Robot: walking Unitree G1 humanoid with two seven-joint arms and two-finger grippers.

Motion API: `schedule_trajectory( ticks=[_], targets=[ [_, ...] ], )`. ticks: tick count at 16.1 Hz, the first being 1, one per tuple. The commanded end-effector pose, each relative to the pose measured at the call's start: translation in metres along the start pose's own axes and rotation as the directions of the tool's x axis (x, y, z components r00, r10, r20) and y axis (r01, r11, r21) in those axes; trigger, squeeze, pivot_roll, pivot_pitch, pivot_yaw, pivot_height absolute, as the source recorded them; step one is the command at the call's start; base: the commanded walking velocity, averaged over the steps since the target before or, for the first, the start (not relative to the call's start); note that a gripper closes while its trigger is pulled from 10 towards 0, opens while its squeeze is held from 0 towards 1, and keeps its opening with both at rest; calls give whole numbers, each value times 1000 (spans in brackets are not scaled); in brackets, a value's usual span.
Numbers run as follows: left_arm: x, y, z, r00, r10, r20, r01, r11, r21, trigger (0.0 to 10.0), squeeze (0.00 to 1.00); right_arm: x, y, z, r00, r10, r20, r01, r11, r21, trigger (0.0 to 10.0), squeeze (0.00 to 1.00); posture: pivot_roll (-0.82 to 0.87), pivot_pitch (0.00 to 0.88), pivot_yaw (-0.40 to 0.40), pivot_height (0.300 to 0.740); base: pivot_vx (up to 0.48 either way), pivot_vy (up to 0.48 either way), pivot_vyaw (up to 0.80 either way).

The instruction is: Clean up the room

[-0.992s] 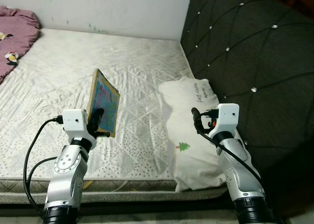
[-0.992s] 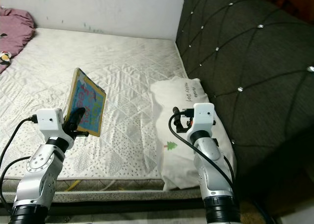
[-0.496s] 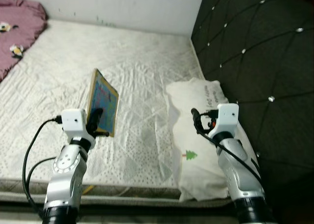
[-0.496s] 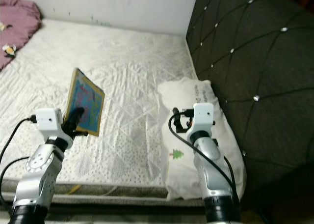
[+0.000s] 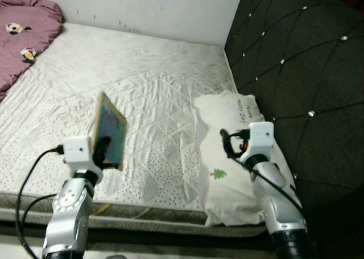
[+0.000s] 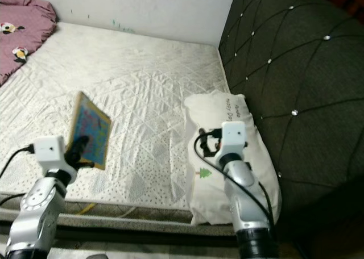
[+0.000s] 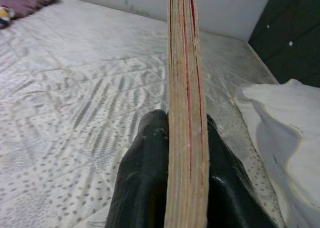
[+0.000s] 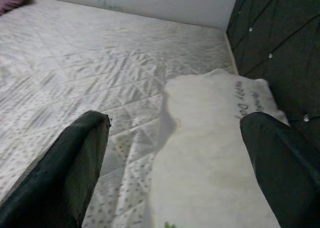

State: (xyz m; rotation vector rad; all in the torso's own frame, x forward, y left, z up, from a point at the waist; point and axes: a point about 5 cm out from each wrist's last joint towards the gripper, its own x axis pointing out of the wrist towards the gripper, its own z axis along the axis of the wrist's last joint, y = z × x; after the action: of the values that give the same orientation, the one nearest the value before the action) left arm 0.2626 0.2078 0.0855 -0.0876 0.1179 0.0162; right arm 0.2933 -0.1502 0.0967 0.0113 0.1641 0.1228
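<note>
Black fingers of the left gripper (image 7: 186,153) pinch the lower edge of a thin picture book (image 5: 110,129), one finger pressed on each cover; book held upright and slightly tilted above the near part of the mattress (image 5: 148,94), its colourful cover facing the robot's right. Left wrist view looks straight along the book's page edge, a red line running down it. Right gripper (image 8: 175,153) held over the near end of a white pillow (image 5: 239,157), jaws wide apart, nothing between them. Silver arms rise from the lower edge of the head views, black cables looping from each wrist. Pillow lies along the mattress's right side, touching the dark tufted headboard (image 5: 296,60); small green tree print near its lower end, dark lettering near its upper end, too small to read. Mattress cover pale, quilted in diamonds, with a dotted pattern toward the near edge. Something yellow pokes out just under the mattress's near edge; cannot tell what. Far left corner: mauve blanket (image 5: 25,26) with small cartoon patches, bunched against the white wall (image 5: 153,9).
</note>
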Motion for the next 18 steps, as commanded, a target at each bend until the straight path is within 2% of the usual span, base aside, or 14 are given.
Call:
schedule_trajectory(
  ticks=[1, 4, 6, 13, 18],
  targets=[
    [-1, 0, 13, 998, 4, 55, -4, 1000, 13, 10000, 0, -3, 1, 0, 1000, 4, -1, -4, 1000, 0, 10000, 0, -19, 47, -113, 740, 0, 0, 0],
    [-7, -1, 8, 999, 7, 35, -8, 1000, 7, 10000, 0, -7, 4, -4, 1000, 3, -13, -3, 1000, 23, 10000, 0, -28, 55, -95, 706, 0, 0, 0],
    [-5, -4, 11, 999, -1, 41, 1, 1000, -2, 10000, 0, -9, 3, -5, 1000, -4, -21, 5, 999, 35, 10000, 0, -28, 55, -96, 686, 0, 0, 0],
    [-2, -3, 17, 997, -44, 68, 46, 998, -31, 10000, 0, -10, 0, -5, 1000, -2, -27, 3, 999, 38, 10000, 0, -31, 46, -105, 686, 0, 0, 0],
    [0, -3, 18, 996, -45, 76, 47, 998, -33, 10000, 0, -9, 0, -5, 1000, 5, -29, -4, 1000, 28, 10000, 0, -32, 37, -113, 686, 293, 0, 0]
  ],
)
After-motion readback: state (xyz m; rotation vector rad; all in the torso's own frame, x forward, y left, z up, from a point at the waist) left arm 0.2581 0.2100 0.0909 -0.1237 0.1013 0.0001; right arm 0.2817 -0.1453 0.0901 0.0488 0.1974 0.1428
